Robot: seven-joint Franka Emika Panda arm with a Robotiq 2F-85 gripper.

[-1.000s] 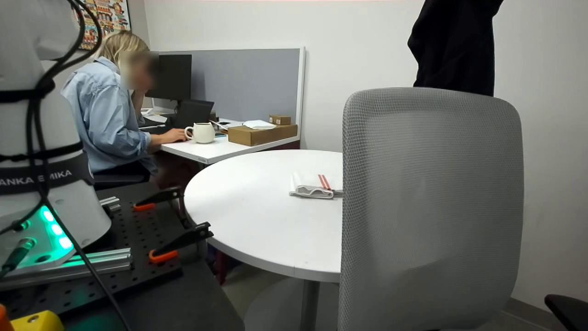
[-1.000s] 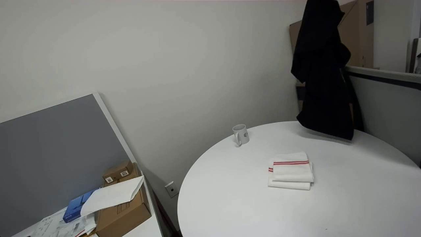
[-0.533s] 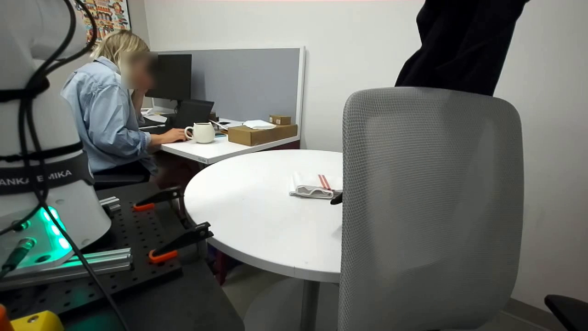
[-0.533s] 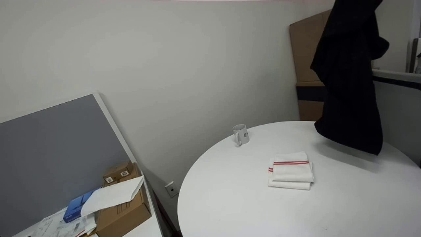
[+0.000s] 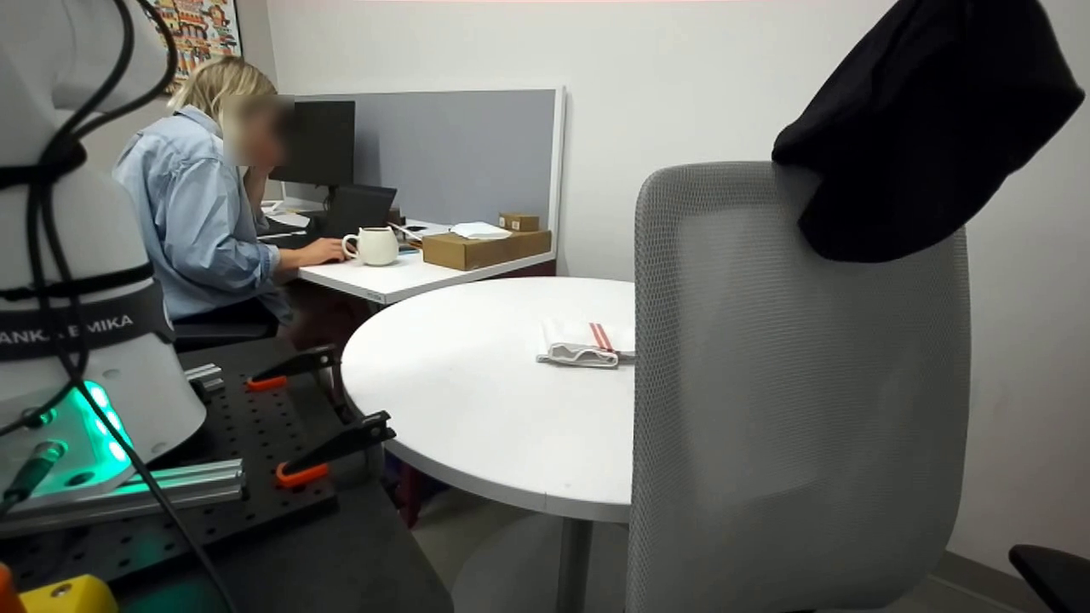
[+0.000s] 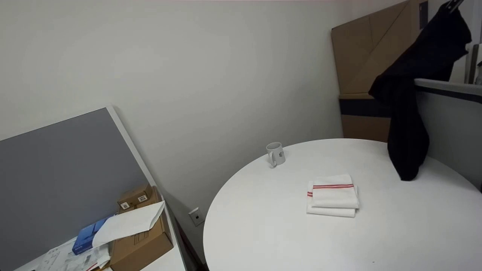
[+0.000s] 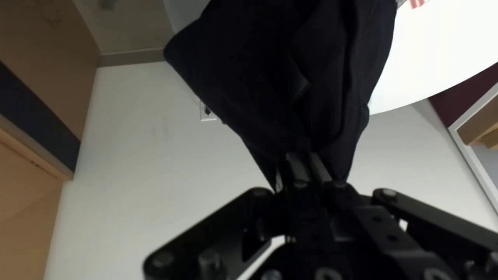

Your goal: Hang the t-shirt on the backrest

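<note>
The t-shirt is a black cloth. It lies across the top right of the grey mesh backrest in an exterior view. In an exterior view the t-shirt slants from the gripper down to the end of the backrest's top edge. Its lower part hangs on the table side; I cannot tell if it touches the table. In the wrist view my gripper is shut on the bunched t-shirt, holding one end above the backrest.
A round white table stands by the backrest, bearing a folded white towel and a mug. A cardboard box stands behind. A person sits at a desk. A chair armrest shows lower right.
The gripper has carried the t-shirt to the right and over the backrest. The t-shirt hung on the table side before; now part of it lies across the top edge onto the near side.
</note>
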